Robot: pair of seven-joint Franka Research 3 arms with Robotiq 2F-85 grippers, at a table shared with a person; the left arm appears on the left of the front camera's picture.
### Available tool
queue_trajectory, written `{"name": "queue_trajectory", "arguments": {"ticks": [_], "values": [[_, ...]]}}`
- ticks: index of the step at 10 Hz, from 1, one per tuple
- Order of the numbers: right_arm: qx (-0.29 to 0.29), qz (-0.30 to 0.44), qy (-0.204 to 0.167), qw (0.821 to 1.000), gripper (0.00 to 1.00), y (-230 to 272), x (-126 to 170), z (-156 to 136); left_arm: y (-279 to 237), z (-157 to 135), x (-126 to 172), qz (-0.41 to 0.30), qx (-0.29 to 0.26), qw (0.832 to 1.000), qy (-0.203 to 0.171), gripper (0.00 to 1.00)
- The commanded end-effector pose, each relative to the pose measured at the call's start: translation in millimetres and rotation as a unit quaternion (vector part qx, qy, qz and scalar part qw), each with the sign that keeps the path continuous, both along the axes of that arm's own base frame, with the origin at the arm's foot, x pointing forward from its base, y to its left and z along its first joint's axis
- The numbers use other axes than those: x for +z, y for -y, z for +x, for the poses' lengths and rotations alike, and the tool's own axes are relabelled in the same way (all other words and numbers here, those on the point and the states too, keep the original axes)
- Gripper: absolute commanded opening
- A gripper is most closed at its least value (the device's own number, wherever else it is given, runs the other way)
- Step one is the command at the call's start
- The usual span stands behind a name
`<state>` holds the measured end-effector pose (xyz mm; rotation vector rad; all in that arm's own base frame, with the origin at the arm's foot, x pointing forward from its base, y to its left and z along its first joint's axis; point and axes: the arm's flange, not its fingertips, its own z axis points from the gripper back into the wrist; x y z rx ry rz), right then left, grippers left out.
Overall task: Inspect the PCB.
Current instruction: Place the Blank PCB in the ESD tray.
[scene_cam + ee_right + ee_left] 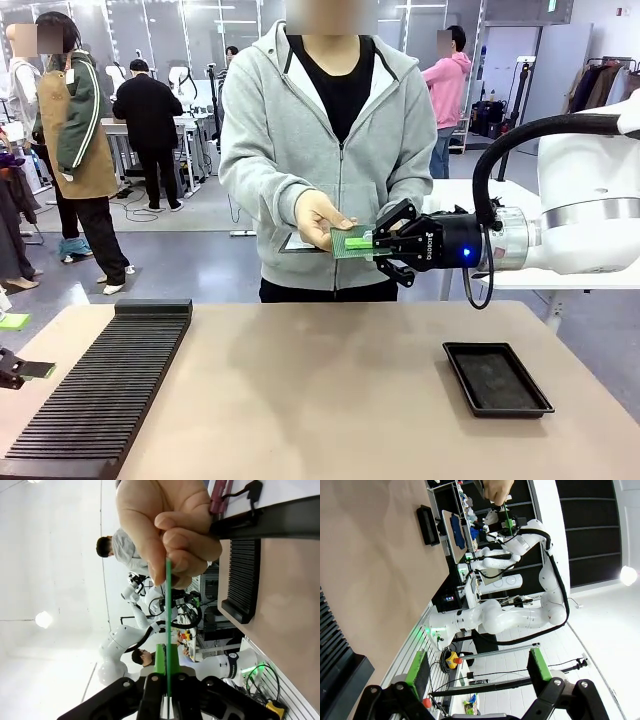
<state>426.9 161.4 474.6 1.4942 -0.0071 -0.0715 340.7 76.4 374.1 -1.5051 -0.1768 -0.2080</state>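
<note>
The PCB (352,241) is a thin green board held level above the table's far edge. A person's hand (322,217) grips its far end, and my right gripper (378,243) is shut on its near end. In the right wrist view the PCB (168,615) is edge-on, running from the person's hand (167,525) down into my right gripper (167,682). My left gripper (476,680) is open with nothing between its green pads (418,672). In the front view the left gripper (22,368) sits low at the table's left edge.
A black slotted rack (100,390) lies along the table's left side. A shallow black tray (497,378) sits at the right. The person holds a dark clipboard (298,245) just behind the board. Other people stand at benches farther back.
</note>
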Motion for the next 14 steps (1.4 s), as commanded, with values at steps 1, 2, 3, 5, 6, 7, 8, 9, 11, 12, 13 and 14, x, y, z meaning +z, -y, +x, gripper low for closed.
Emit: {"name": "queue_trajectory", "arguments": {"ticks": [1, 2, 3, 5, 6, 7, 8, 9, 11, 12, 13, 14], "values": [[0.024, -0.035, 0.024, 0.999, 0.03, -1.6, 21.0, -21.6, 1.0, 1.0, 0.2, -0.001, 0.001, 1.0, -0.002, 1.0], [0.025, -0.026, 0.023, 0.999, 0.03, 1.1, 28.1, -31.6, 1.0, 1.0, 0.2, -0.001, 0.001, 1.0, -0.002, 1.0], [0.02, -0.035, 0.029, 0.999, 0.03, 7.0, 30.8, -37.7, 1.0, 1.0, 0.2, -0.001, 0.001, 1.0, -0.002, 1.0], [0.009, -0.038, 0.025, 0.999, 0.03, 15.4, 31.4, -45.0, 1.0, 1.0, 0.2, -0.001, 0.001, 1.0, -0.002, 1.0], [-0.008, -0.058, 0.035, 0.998, 0.03, 26.6, 36.8, -50.1, 1.0, 1.0, 0.2, -0.001, 0.001, 1.0, -0.002, 1.0], [-0.021, -0.062, 0.043, 0.997, 0.03, 46.0, 46.5, -57.0, 1.0, 1.0, 0.2, -0.001, 0.001, 1.0, -0.002, 1.0], [-0.036, -0.069, 0.045, 0.996, 0.03, 63.7, 53.1, -62.7, 1.0, 1.0, 0.2, -0.001, 0.001, 1.0, -0.002, 1.0], [-0.046, -0.072, 0.048, 0.995, 0.03, 79.2, 57.1, -65.2, 1.0, 1.0, 0.2, -0.001, 0.001, 1.0, -0.002, 1.0], [-0.069, -0.09, 0.049, 0.992, 0.03, 112.6, 64.0, -71.8, 1.0, 1.0, 0.2, -0.001, 0.001, 1.0, -0.002, 1.0], [-0.079, -0.095, 0.049, 0.991, 0.03, 126.4, 67.0, -75.1, 1.0, 1.0, 0.2, -0.001, 0.001, 1.0, -0.002, 1.0], [-0.091, -0.142, 0.053, 0.984, 0.03, 138.9, 66.2, -79.8, 1.0, 1.0, 0.2, -0.001, 0.001, 1.0, -0.002, 1.0], [-0.107, -0.205, 0.064, 0.971, 0.03, 149.3, 65.1, -82.2, 1.0, 1.0, 0.2, -0.001, 0.001, 1.0, -0.002, 1.0]]}}
